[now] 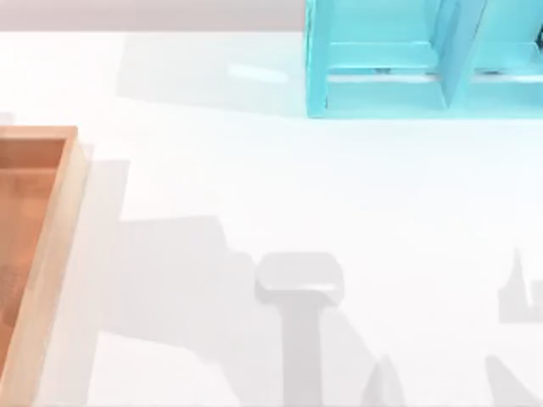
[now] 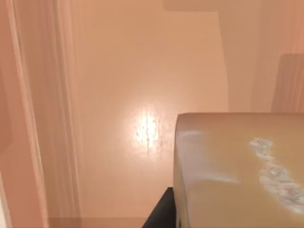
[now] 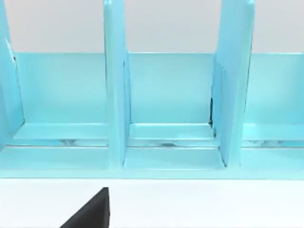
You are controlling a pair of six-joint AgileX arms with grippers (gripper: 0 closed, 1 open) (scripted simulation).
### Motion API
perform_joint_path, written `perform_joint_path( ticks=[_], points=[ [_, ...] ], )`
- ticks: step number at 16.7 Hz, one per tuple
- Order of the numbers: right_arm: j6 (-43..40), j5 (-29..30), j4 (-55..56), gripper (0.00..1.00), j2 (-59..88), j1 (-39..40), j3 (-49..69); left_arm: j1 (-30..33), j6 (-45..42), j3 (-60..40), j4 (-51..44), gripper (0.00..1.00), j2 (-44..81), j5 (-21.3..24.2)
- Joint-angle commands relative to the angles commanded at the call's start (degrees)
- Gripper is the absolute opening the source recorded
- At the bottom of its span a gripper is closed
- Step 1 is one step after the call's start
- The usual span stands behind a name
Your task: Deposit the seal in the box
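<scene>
From above I see the white, smooth bench (image 1: 280, 195); the box (image 1: 53, 246) sits at its left edge, a shallow tray with an orange-brown, glossy wooden floor and paler, squared wooden rim walls; a turquoise frame (image 1: 407, 76) with flat upright dividers stands at the far edge toward the right corner; grey shadows of the arms lie across the near part of the bench.

My left wrist camera looks down at the box's polished floor (image 2: 142, 71), where a soft highlight glints on the grain, and a rim wall runs along one side; the seal (image 2: 237, 171) is close to the lens, a tan-brown wooden block with a rounded edge and a white speckled mark on its face; it is over the box floor, though I cannot tell whether it rests on it or hangs above it; a dark sliver of a left gripper finger (image 2: 161, 213) shows just beside the seal; I cannot tell whether the left hand grasps the seal or has let go.

My right wrist camera faces the turquoise frame (image 3: 166, 95), its smooth painted compartments and thin partitions; a black finger tip (image 3: 92, 211) of the right gripper shows over the white bench; I cannot tell its state.
</scene>
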State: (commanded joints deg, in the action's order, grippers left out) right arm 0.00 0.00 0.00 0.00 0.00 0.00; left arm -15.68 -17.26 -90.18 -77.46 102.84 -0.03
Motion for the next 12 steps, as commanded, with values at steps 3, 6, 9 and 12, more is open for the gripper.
perform_joint_path(
  ticks=[3, 6, 9, 12],
  points=[
    [0.00, 0.00, 0.00, 1.00, 0.00, 0.00, 0.00, -0.18, 0.00, 5.14, 5.69, 0.00, 0.20, 0.05],
    [0.00, 0.00, 0.00, 1.00, 0.00, 0.00, 0.00, -0.31, -0.12, 10.23, 11.10, 0.00, 0.57, 0.05],
    [0.00, 0.00, 0.00, 1.00, 0.00, 0.00, 0.00, -0.37, -0.16, 11.47, 12.38, 0.00, 0.73, 0.11],
    [0.00, 0.00, 0.00, 1.00, 0.00, 0.00, 0.00, -0.37, -0.16, 11.47, 12.38, 0.08, 0.73, 0.11]
  ],
)
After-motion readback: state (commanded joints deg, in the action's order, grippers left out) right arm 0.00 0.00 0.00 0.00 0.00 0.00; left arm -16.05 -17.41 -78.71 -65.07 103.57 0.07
